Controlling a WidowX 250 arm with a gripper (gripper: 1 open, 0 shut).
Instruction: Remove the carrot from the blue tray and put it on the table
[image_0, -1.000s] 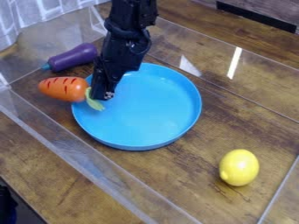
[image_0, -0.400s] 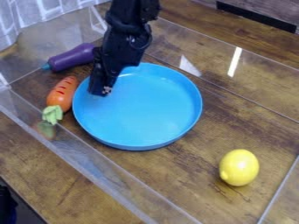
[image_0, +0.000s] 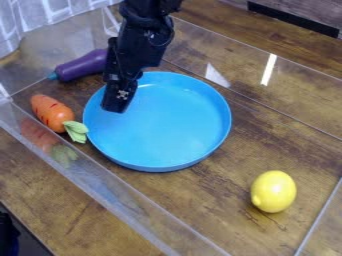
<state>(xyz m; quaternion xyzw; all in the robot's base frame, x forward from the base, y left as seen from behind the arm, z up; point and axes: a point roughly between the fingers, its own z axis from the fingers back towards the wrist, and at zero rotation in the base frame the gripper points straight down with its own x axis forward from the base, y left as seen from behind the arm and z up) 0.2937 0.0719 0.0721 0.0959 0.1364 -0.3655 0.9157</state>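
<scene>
The blue tray (image_0: 163, 135) gives open floor at its middle and near side; the tool (image_0: 123, 95) overhangs its far-left rim; the eggplant (image_0: 83, 66) and carrot (image_0: 56, 116) crowd the left; bare counter (image_0: 274, 125) runs between tray and lemon (image_0: 273, 191).

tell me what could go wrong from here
The carrot lies beside the blue tray with its leafy tip right by the rim, so a sideways nudge might push the tray or the carrot. The gripper hangs over the tray's edge near the carrot and the eggplant, so a careless retreat could knock either one.
</scene>
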